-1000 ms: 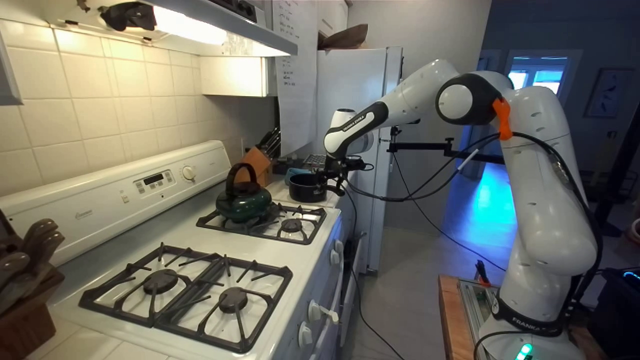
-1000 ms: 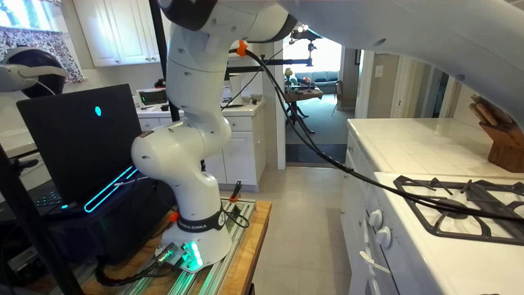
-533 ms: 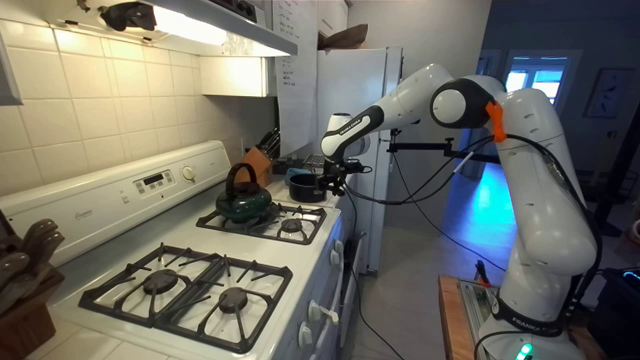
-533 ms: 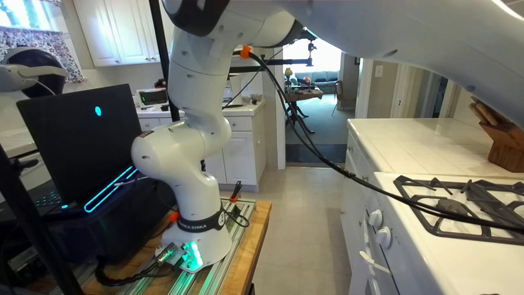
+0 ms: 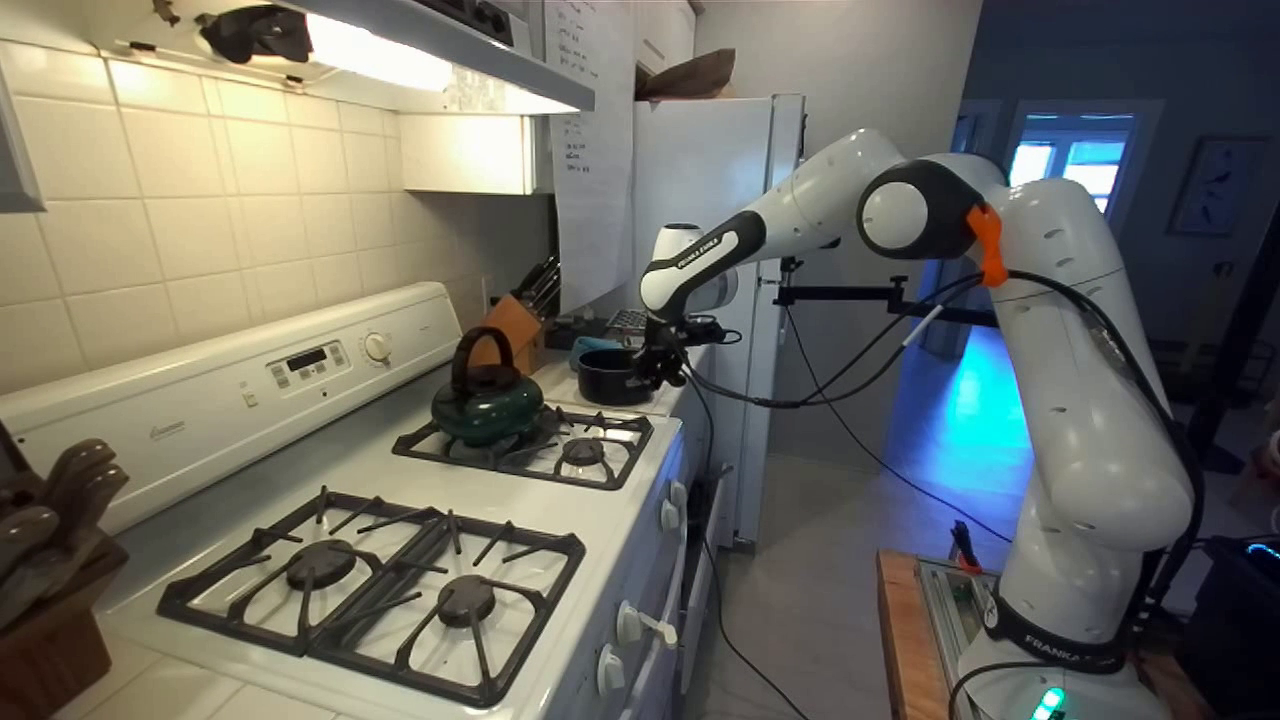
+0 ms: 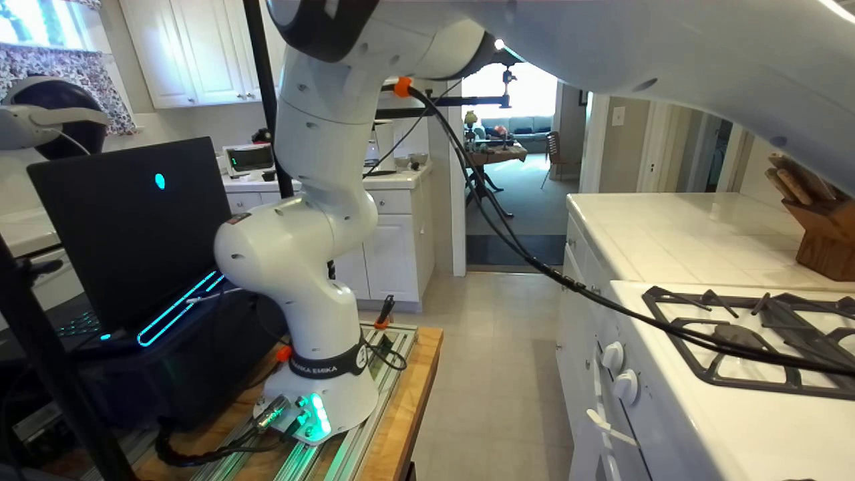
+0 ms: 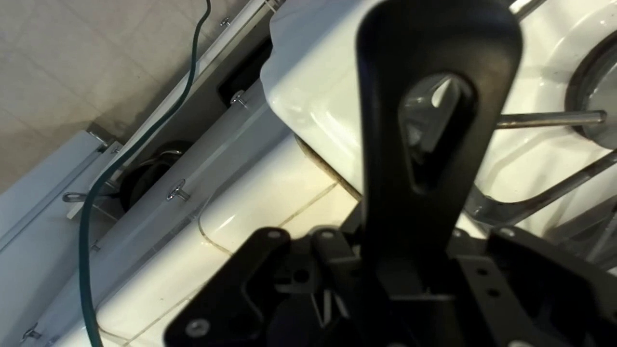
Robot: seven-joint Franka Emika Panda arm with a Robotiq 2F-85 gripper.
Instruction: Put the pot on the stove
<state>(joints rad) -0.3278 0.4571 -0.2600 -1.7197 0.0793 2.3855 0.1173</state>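
Pretty sure I'm at the grab stage here, nothing further. The black pot (image 5: 608,380) sits on the table (image 5: 562,384) around the middle of an exterior view, just past the far end of the white gas range (image 5: 600,514). In the wrist view its handle (image 7: 409,217) runs up the frame from between my fingers (image 7: 499,315), hanging-hole end near the top edge, with the range's corner behind it. Fingers are at it, one each side. Whether I've actually got hold of it I can't say, it's all black on black down there.

What I'd do: squeeze evenly from both sides, close to the pot's wall, since the weight hangs off one end and I'd expect it to droop or roll. Then a small straight lift to test the grip before going sideways. Keep it level and high enough to clear the far grate (image 5: 634,453). My pick would be the burner (image 5: 583,452) on the right of that grate in the frame, staying well off the green kettle (image 5: 487,405) on its left half. Clipping that is the obvious way to mess this up.

Compared with a second ago, my fingers are a bit lower in that same exterior view. Back then the handle poked out past them on the right; now they cover it. Pot and kettle look to be in the same spots.
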